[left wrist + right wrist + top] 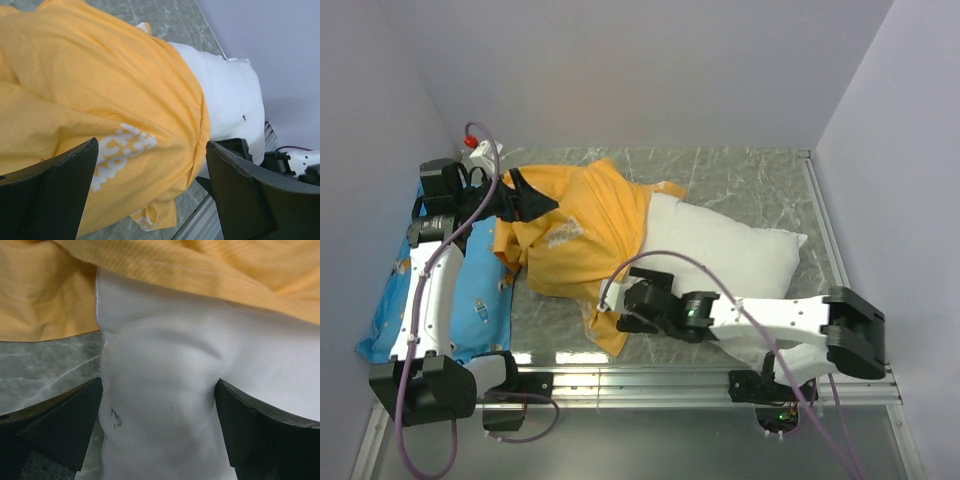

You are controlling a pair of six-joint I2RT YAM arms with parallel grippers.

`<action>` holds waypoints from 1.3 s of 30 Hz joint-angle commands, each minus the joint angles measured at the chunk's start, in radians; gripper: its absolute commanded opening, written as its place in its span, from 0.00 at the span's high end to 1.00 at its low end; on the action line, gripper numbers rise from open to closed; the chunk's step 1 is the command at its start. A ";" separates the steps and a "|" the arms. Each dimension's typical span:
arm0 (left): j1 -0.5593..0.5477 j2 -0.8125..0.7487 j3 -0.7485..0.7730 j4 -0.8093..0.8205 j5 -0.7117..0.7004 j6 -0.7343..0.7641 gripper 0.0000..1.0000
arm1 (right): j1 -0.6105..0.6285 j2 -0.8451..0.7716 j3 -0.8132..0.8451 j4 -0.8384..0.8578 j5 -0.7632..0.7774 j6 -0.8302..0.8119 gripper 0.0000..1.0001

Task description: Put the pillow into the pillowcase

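The orange pillowcase (575,235) lies crumpled at the table's middle left, white lettering on its upper side. The white pillow (725,250) sticks out of its right end, the left part covered by orange cloth. My left gripper (525,195) is at the case's far left end, open, and in the left wrist view the gripper (151,142) hangs above the pillowcase (100,100) with nothing pinched. My right gripper (620,298) is at the near edge, where case and pillow meet. It stands open (159,381) with the pillow (165,405) bulging between its fingers and the pillowcase's hem (200,270) just beyond.
A blue cartoon-print pillow (475,290) lies along the left side under my left arm. A small red-capped fitting (471,142) sits on my left gripper's wrist camera. Pale walls close in on the left, back and right. A metal rail (650,380) runs along the near edge of the marbled table (750,180).
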 commanded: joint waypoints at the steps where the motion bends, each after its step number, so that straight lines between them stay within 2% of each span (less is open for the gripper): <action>1: 0.039 -0.044 -0.019 0.005 0.047 -0.005 0.05 | 0.068 0.089 -0.012 0.158 0.233 -0.067 0.00; 3: 0.057 -0.063 -0.030 -0.011 0.037 0.034 0.05 | 0.063 0.180 -0.009 0.181 0.251 -0.076 0.02; 4: 0.063 -0.072 -0.040 -0.016 0.027 0.050 0.06 | 0.053 0.198 -0.012 0.227 0.258 -0.091 0.22; 6: 0.076 -0.096 -0.053 -0.015 0.020 0.093 0.07 | 0.013 0.205 0.012 0.232 0.209 -0.101 0.48; 7: 0.079 -0.109 -0.065 -0.019 0.020 0.105 0.08 | -0.043 0.194 0.071 0.179 0.161 -0.069 0.77; 8: 0.080 -0.115 -0.071 -0.019 0.030 0.120 0.09 | -0.080 0.155 0.108 0.151 0.114 -0.053 0.94; 9: 0.082 -0.118 -0.073 -0.024 0.039 0.161 0.10 | -0.111 0.128 0.144 0.123 -0.023 -0.041 1.00; 11: 0.082 -0.124 -0.073 -0.027 0.070 0.221 0.12 | -0.215 0.059 0.268 0.028 -0.148 0.000 1.00; 12: 0.082 -0.124 -0.073 -0.025 0.076 0.243 0.13 | -0.249 0.041 0.314 -0.005 -0.302 0.009 1.00; 14: 0.057 -0.130 -0.054 -0.047 0.090 0.327 0.12 | -0.335 0.013 0.424 -0.058 -0.417 0.049 1.00; 16: 0.005 -0.138 -0.024 -0.096 0.021 0.434 0.11 | -0.401 0.031 0.557 -0.130 -0.582 0.119 1.00; 17: -0.056 -0.142 -0.013 -0.114 -0.008 0.515 0.10 | -0.483 0.047 0.584 -0.138 -0.656 0.141 1.00; 19: -0.105 -0.167 -0.010 -0.114 -0.100 0.564 0.09 | -0.550 0.061 0.633 -0.124 -0.806 0.212 1.00; 21: -0.142 -0.190 -0.020 -0.062 -0.143 0.565 0.09 | -0.658 0.091 0.661 -0.122 -0.915 0.258 1.00; 22: -0.142 -0.213 -0.045 -0.033 -0.201 0.550 0.08 | -0.697 0.103 0.681 -0.104 -0.957 0.340 1.00; 23: -0.142 -0.227 -0.065 0.032 -0.238 0.497 0.08 | -0.731 0.134 0.695 -0.099 -1.056 0.376 1.00; 25: -0.144 -0.292 -0.160 0.105 -0.352 0.428 0.08 | -0.815 0.162 0.710 -0.035 -1.129 0.519 1.00; 26: -0.144 -0.317 -0.204 0.134 -0.349 0.394 0.08 | -0.837 0.185 0.710 -0.012 -1.193 0.552 1.00; 28: -0.176 -0.366 -0.316 0.157 -0.353 0.387 0.05 | -0.869 0.202 0.702 0.049 -1.212 0.623 1.00; 31: -0.306 -0.370 -0.413 0.148 -0.480 0.413 0.01 | -0.886 0.219 0.682 0.121 -1.232 0.686 1.00; 32: -0.379 -0.365 -0.434 0.160 -0.562 0.409 0.01 | -0.901 0.225 0.678 0.137 -1.240 0.704 1.00; 35: -0.508 -0.296 -0.488 0.224 -0.721 0.420 0.01 | -0.912 0.232 0.679 0.169 -1.246 0.747 1.00; 39: -0.625 -0.209 -0.540 0.373 -0.850 0.456 0.01 | -0.920 0.248 0.678 0.181 -1.250 0.778 1.00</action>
